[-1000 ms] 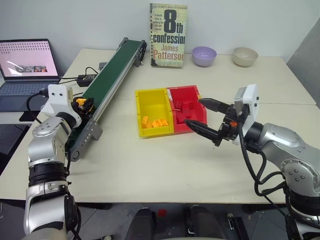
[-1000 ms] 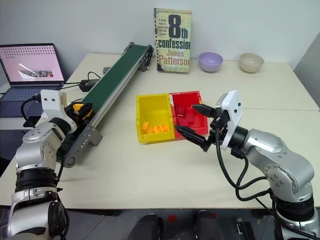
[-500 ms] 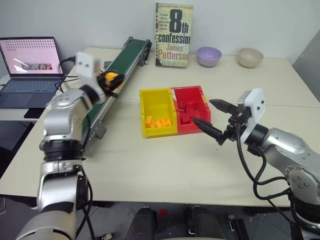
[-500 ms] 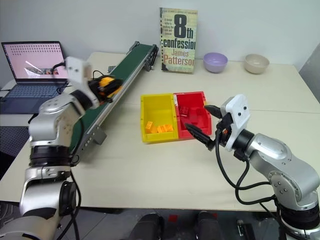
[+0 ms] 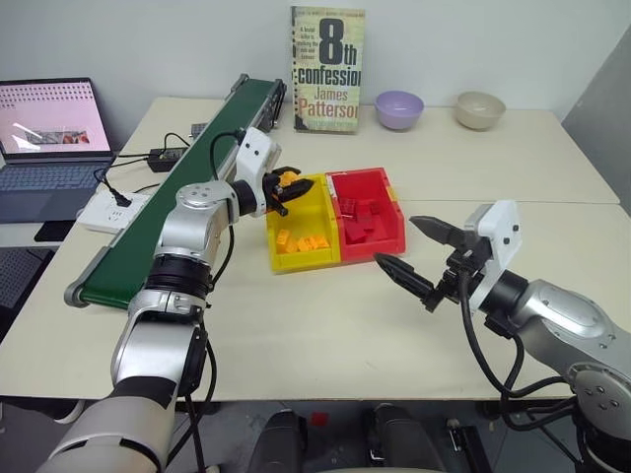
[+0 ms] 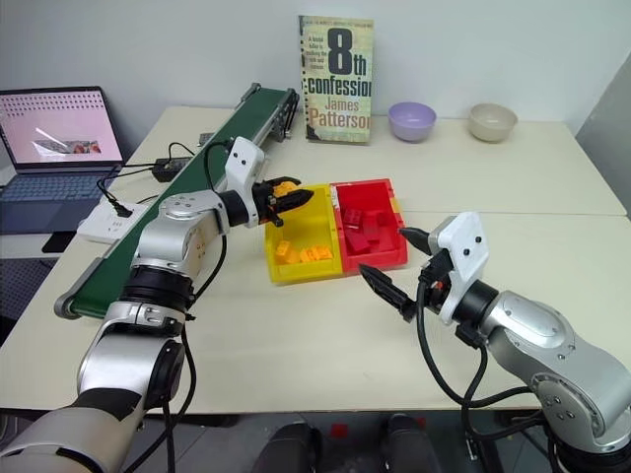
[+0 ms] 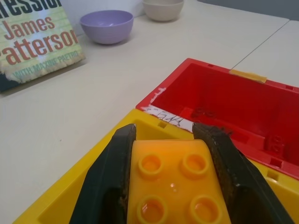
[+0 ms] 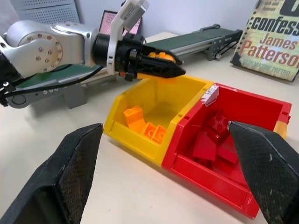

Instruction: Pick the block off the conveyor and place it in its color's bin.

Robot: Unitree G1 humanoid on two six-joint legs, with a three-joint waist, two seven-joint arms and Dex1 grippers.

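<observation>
Nearest the camera, at the lower right of the left eye view, the right gripper hovers above the bare table with its two black fingers spread wide and nothing between them. Beyond it, in the middle of the frame, the yellow bin and the red bin stand side by side, touching; several orange-yellow bricks lie in the yellow one and dark red bricks in the red one. At the yellow bin's far left corner the left gripper pinches the block between its fingers, studs up, just over the rim. To the left, the conveyor runs from the lower left toward the upper middle. At the back of the table a book stands upright, with a purple bowl and a beige bowl to its right.
</observation>
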